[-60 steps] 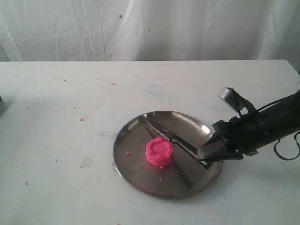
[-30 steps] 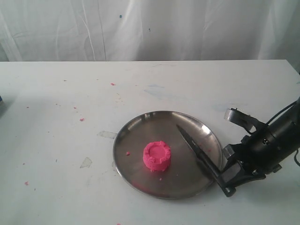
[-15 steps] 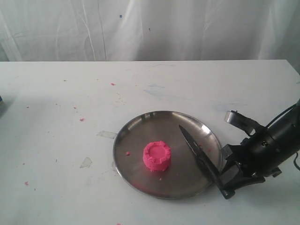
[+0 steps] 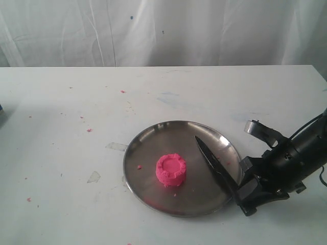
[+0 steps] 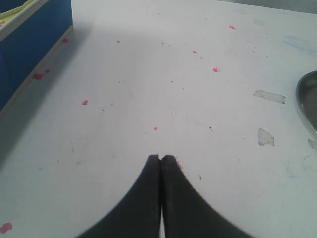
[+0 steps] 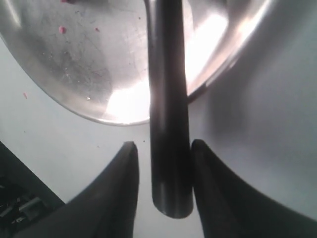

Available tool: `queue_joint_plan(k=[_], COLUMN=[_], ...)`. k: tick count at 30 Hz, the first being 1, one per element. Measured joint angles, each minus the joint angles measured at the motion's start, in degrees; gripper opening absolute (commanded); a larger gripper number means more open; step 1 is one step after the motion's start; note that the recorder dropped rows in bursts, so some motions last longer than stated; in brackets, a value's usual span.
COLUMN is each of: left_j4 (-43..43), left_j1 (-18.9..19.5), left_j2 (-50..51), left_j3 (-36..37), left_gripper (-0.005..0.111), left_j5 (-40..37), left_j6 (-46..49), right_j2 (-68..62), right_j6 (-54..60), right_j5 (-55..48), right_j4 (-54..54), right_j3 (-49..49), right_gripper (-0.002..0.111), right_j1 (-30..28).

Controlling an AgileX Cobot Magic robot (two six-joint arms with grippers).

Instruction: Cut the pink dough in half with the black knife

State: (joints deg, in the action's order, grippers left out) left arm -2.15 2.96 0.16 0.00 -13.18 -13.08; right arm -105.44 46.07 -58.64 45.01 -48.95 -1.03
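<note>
The pink dough (image 4: 171, 170) is one round dimpled puck near the middle of the steel plate (image 4: 168, 133). The black knife (image 4: 214, 166) lies slanted across the plate's right side, blade tip pointing toward the far rim, handle sticking out over the near right rim. My right gripper (image 4: 244, 196) sits low at that rim. In the right wrist view the knife handle (image 6: 168, 124) runs between the fingers of the right gripper (image 6: 164, 144), which stand open with a gap showing on one side. My left gripper (image 5: 161, 157) is shut on nothing above bare table.
A blue box (image 5: 29, 44) stands off to one side of the left gripper. Pieces of clear tape (image 5: 270, 95) and tiny pink crumbs (image 5: 215, 69) lie on the white table left of the plate. A white curtain (image 4: 163, 30) closes off the back.
The right gripper carried the knife from beside the dough to the plate's right rim and sank low there. Over the last half second almost nothing moved.
</note>
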Motion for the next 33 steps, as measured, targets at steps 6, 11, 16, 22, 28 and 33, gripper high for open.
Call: queue_joint_plan(k=[6, 11, 16, 22, 28, 33], left_j4=[0.0, 0.0, 0.0, 0.0, 0.0, 0.0], left_j1=[0.0, 0.0, 0.0, 0.0, 0.0, 0.0], left_j2=[0.0, 0.0, 0.0, 0.0, 0.0, 0.0], left_j3=[0.0, 0.0, 0.0, 0.0, 0.0, 0.0], left_gripper=[0.0, 0.0, 0.0, 0.0, 0.0, 0.0], left_j5=[0.0, 0.0, 0.0, 0.0, 0.0, 0.0], left_j6=[0.0, 0.0, 0.0, 0.0, 0.0, 0.0], right_j2=[-0.66, -2.06, -2.19, -2.19, -2.19, -0.05], right_j6=[0.0, 0.0, 0.0, 0.33, 1.75, 1.85], right_j5=[0.11, 0.32, 0.32, 0.32, 0.44, 0.83], right_j4=[0.38, 1.08, 1.17, 1.21, 1.21, 1.87], right_j3=[0.0, 0.0, 0.0, 0.0, 0.0, -0.5], right_gripper=[0.034, 0.034, 0.028, 0.0, 0.0, 0.0], right_j1=[0.0, 0.0, 0.0, 0.0, 0.0, 0.0])
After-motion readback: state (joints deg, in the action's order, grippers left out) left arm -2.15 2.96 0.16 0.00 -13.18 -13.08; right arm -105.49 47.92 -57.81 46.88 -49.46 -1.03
